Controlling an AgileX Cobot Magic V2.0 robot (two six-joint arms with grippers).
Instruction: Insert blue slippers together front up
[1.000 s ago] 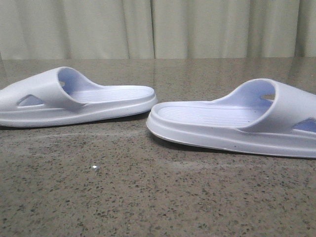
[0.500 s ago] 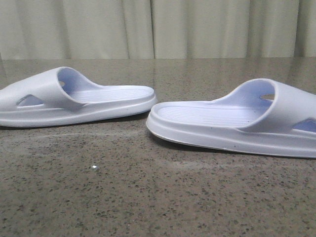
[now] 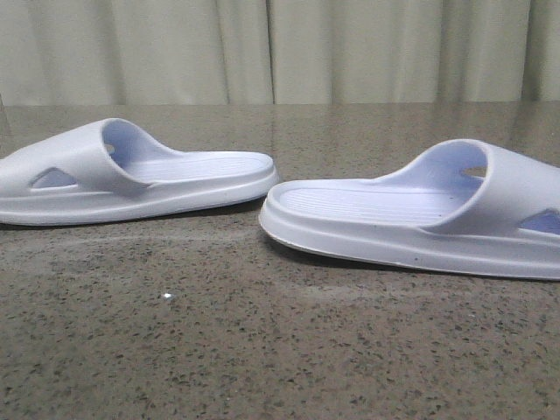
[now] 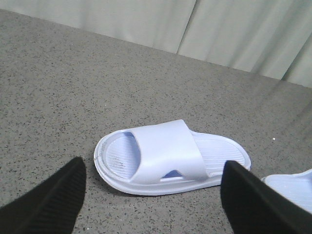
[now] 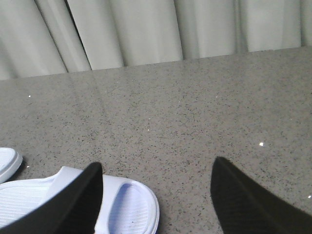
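The left slipper (image 3: 131, 175) and right slipper (image 3: 420, 219) are each cut off by the front view's edges.

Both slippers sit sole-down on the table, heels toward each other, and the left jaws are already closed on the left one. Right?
Not quite. The left gripper is open and holds nothing: the left wrist view shows its jaws spread wide, apart from the left slipper. The rest holds: the front view shows it and the right slipper sole-down, heels facing.
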